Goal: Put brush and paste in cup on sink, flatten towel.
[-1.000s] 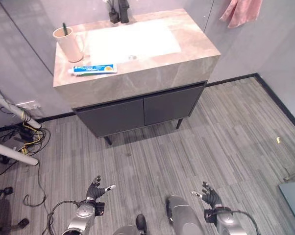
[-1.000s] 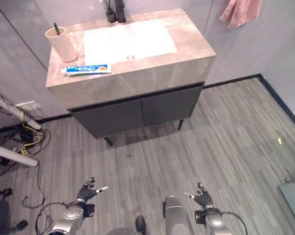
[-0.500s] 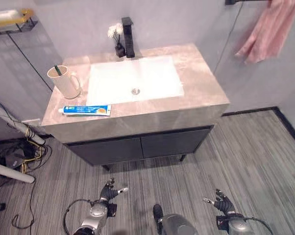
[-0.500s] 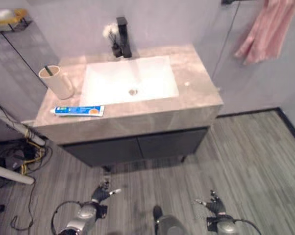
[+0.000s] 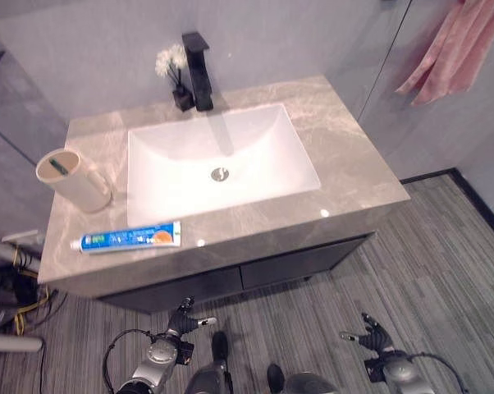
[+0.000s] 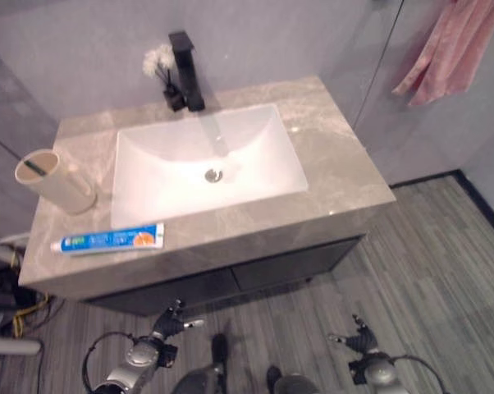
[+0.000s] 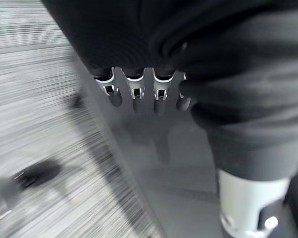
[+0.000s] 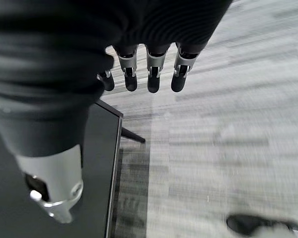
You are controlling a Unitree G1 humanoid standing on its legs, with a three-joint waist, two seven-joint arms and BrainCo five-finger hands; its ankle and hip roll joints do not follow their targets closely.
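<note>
A cup [image 5: 73, 178] is seen at the left of the frame on the sink counter [image 5: 345, 164], with a brush [image 5: 58, 166] standing in it. The paste [image 5: 130, 239] lies flat on the counter's front left edge, just below the cup and apart from it. A pink towel [image 5: 452, 49] hangs bunched at the upper right. The left hand [image 5: 184, 321] and right hand [image 5: 370, 335] are held low over the floor at the bottom of the frame, fingers relaxed and spread, nothing held.
</note>
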